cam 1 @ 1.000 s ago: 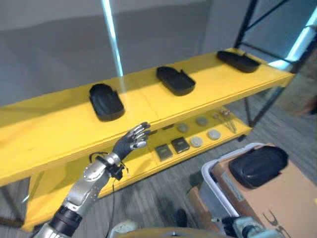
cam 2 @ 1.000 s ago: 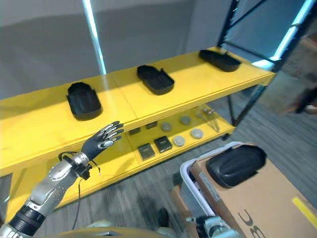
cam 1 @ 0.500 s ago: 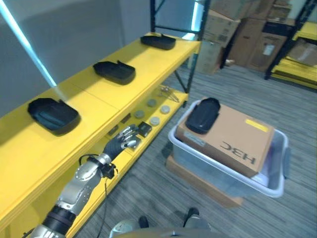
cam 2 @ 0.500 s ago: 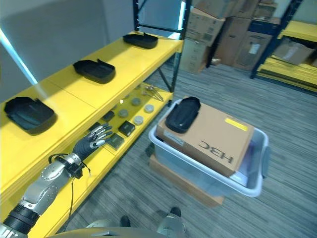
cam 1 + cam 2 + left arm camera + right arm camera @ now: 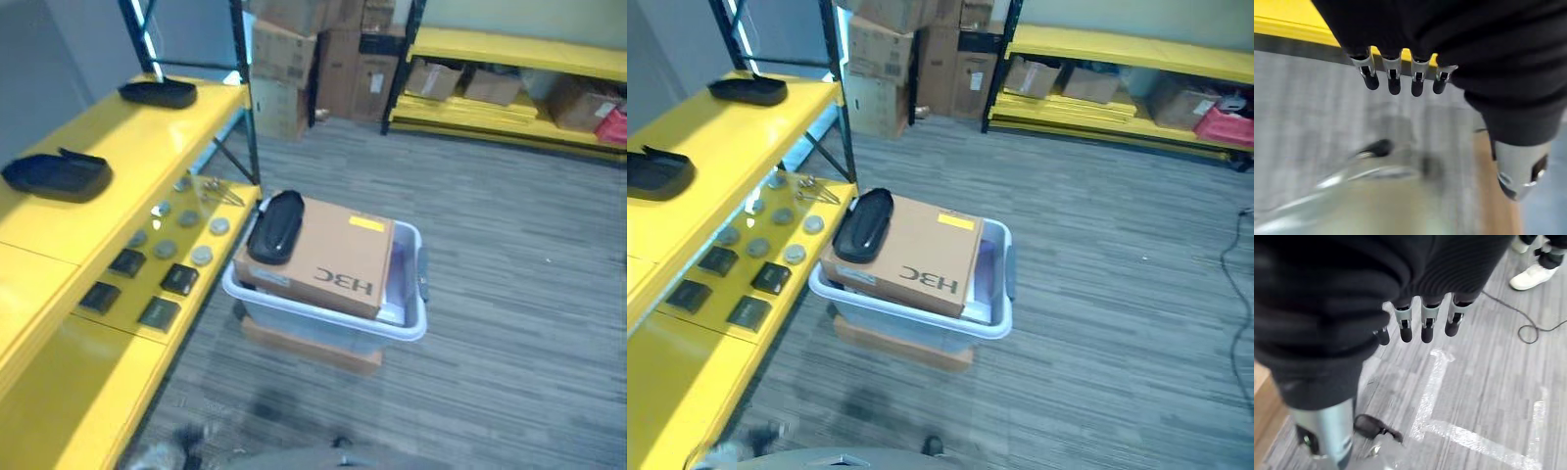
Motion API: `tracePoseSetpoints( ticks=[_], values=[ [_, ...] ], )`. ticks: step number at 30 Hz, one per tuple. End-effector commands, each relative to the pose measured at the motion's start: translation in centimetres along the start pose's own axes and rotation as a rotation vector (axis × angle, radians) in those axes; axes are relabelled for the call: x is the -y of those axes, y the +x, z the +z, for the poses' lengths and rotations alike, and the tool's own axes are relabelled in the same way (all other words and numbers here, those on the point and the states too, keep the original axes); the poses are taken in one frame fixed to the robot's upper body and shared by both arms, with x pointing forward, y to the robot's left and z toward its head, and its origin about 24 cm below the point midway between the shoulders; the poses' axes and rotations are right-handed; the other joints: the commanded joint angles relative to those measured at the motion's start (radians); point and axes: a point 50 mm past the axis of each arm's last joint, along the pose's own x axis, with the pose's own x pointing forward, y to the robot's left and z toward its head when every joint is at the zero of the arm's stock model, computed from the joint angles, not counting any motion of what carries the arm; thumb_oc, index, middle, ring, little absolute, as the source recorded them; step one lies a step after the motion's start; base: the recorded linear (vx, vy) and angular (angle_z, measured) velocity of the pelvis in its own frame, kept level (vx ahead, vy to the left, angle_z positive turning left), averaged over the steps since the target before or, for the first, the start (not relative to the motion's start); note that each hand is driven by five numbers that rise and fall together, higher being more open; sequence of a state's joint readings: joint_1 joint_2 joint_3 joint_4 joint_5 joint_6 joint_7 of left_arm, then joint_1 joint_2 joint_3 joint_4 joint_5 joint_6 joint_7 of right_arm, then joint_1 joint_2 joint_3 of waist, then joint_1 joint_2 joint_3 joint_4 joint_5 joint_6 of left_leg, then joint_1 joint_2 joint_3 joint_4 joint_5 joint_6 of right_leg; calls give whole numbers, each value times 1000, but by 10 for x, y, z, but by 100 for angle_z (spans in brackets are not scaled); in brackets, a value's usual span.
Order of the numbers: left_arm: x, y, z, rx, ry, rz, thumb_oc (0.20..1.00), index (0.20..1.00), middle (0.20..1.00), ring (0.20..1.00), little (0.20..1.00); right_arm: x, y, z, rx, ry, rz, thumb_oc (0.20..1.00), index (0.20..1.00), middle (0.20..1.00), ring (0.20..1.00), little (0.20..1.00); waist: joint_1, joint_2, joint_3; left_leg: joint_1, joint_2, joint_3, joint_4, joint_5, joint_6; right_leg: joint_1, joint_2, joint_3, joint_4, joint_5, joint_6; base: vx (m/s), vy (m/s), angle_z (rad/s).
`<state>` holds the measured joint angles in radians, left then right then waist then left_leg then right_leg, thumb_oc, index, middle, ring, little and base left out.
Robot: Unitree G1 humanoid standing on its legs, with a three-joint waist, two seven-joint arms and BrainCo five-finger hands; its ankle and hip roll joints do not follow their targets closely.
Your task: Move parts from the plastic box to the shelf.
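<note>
1. Plastic box (image 5: 397, 328): a pale translucent bin standing on the grey carpeted floor (image 5: 509, 294), just beside the yellow shelf (image 5: 59, 235). It rests on a flat brown board (image 5: 304, 351).
2. Cardboard box (image 5: 328, 259): a brown carton lying in the plastic box and rising above its rim.
3. Black part (image 5: 275, 226): an oblong dark moulded piece lying on top of the cardboard box, at the end nearest the shelf.
4. Upper shelf board: two further black moulded parts lie here, well apart, one nearer (image 5: 57, 175) and one at the far end (image 5: 157, 93).
5. Lower shelf board: small round discs (image 5: 201, 256) and dark square pieces (image 5: 180, 279) are set out in rows, with a thin metal piece (image 5: 223, 191) beyond them.
6. Left hand (image 5: 1400, 81): seen in its wrist view, fingers relaxed and loosely extended, holding nothing, with the shelf's yellow edge behind.
7. Right hand (image 5: 1422, 325): seen in its wrist view, fingers likewise relaxed and empty, above carpet marked with pale tape lines (image 5: 1435, 396).
8. Background: stacked cardboard cartons (image 5: 304, 59) and a second yellow rack (image 5: 509, 59) with boxes stand at the far side. A person's white shoe (image 5: 1530, 276) shows in the right wrist view.
</note>
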<state>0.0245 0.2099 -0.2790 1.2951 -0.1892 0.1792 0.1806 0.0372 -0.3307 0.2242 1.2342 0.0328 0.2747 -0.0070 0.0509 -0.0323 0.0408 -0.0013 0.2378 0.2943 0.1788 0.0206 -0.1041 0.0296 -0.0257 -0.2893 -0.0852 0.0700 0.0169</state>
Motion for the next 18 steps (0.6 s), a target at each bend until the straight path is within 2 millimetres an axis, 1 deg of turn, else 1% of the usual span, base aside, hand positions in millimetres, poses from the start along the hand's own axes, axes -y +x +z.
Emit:
tracePoseSetpoints(
  ticks=[1, 2, 3, 4, 5, 6, 7, 8, 11, 12, 14, 15, 16, 17, 18],
  values=[
    [-17, -5, 48, 192, 67, 201, 1000, 1000, 1000, 1000, 1000, 12, -3, 26, 27, -28, -58, 1000, 1000, 1000, 1000, 1000, 39, -14, 71, -94, -19, -44, 175, 2, -10, 3, -61, -1, -2, -41, 70, 34, -201, -10],
    [-18, -4, 44, 184, 57, 203, 1000, 1000, 1000, 1000, 1000, 14, -4, 29, 29, -26, -60, 1000, 1000, 1000, 1000, 1000, 38, -12, 80, -109, -14, -62, 216, 10, -10, 6, -55, 4, -2, -42, 62, 54, -187, -10],
    [-18, -4, 43, 176, 34, 208, 1000, 1000, 1000, 1000, 1000, 16, -4, 32, 25, -18, -60, 1000, 1000, 1000, 1000, 1000, 41, -6, 93, -125, -28, -95, 245, 16, -3, 9, -46, 18, -2, -44, 50, 54, -47, -20],
    [-17, -3, 41, 169, 20, 203, 1000, 1000, 1000, 1000, 1000, 17, -5, 33, 15, -18, -55, 1000, 1000, 1000, 1000, 1000, 49, -1, 99, -123, -69, -118, 222, -10, 15, 9, -47, 30, -2, -43, 53, 51, -1, -35],
    [-17, -3, 40, 168, 18, 202, 1000, 1000, 1000, 1000, 1000, 17, -5, 33, 13, -19, -54, 1000, 1000, 1000, 1000, 1000, 51, -1, 100, -122, -78, -121, 215, -15, 18, 9, -48, 32, -2, -43, 54, -3, 79, -46],
    [-16, -3, 40, 168, 14, 202, 1000, 1000, 1000, 1000, 1000, 16, -5, 33, 9, -26, -51, 1000, 1000, 1000, 1000, 1000, 58, -5, 103, -125, -125, -129, 165, -16, 42, -4, -58, 35, -2, -31, 55, 7, 110, -41],
    [-15, -3, 39, 169, 16, 199, 1000, 1000, 1000, 1000, 1000, 14, -4, 33, 6, -35, -52, 1000, 1000, 1000, 1000, 1000, 69, -2, 106, -113, -171, -146, 104, -38, 55, -3, -62, 42, -2, -29, 63, 55, 224, -27],
    [-10, -4, 41, 184, 36, 171, 1000, 1000, 1000, 1000, 1000, 8, -3, 30, 6, -27, -58, 1000, 1000, 1000, 1000, 1000, 79, 8, 106, -113, -246, -167, -6, -51, 68, -3, -64, 47, -2, -28, 77, 95, 210, -21],
    [-7, -5, 45, 212, 63, 155, 1000, 1000, 1000, 1000, 1000, 4, -3, 28, 16, -14, -66, 1000, 1000, 1000, 1000, 1000, 72, 12, 102, -109, -262, -160, -45, -62, 77, 1, -71, 38, -2, -30, 85, 71, 175, -19],
    [-4, -6, 48, 228, 72, 142, 1000, 1000, 1000, 1000, 1000, 0, -2, 27, 20, -3, -74, 1000, 1000, 1000, 1000, 1000, 68, 18, 99, -90, -265, -156, -72, -64, 85, 7, -73, 32, -2, -34, 88, 87, 220, 5],
    [1, -7, 53, 247, 61, 126, 1000, 1000, 1000, 1000, 1000, -4, -2, 28, 32, -2, -81, 1000, 1000, 1000, 1000, 1000, 71, 28, 89, -69, -289, -186, -93, -76, 101, -1, -76, 39, 24, -52, 91, 111, 274, -4],
    [0, -8, 58, 261, 54, 128, 1000, 1000, 1000, 1000, 1000, -11, -3, 29, 63, -3, -85, 1000, 1000, 1000, 1000, 1000, 65, 38, 75, -60, -296, -179, -109, -82, 121, -24, -80, 38, 109, -98, 89, 112, 248, -30],
    [0, -8, 59, 265, 60, 130, 1000, 1000, 1000, 1000, 1000, -12, -3, 30, 74, 6, -89, 1000, 1000, 1000, 1000, 1000, 64, 41, 75, -61, -297, -179, -108, -84, 125, -29, -80, 38, 132, -110, 88, 91, 205, -34],
    [-2, -9, 60, 269, 69, 139, 1000, 1000, 1000, 1000, 1000, -13, -3, 34, 94, 28, -89, 1000, 1000, 1000, 1000, 1000, 63, 48, 82, -60, -298, -181, -98, -86, 138, -63, -88, 42, 235, -132, 93, 35, 96, -28],
    [-5, -9, 61, 270, 72, 149, 1000, 1000, 1000, 1000, 1000, -15, -4, 37, 110, 41, -87, 1000, 1000, 1000, 1000, 1000, 60, 52, 86, -65, -301, -187, -88, -88, 153, -108, -98, 49, 315, -126, 103, 19, 106, -14]
  ],
)
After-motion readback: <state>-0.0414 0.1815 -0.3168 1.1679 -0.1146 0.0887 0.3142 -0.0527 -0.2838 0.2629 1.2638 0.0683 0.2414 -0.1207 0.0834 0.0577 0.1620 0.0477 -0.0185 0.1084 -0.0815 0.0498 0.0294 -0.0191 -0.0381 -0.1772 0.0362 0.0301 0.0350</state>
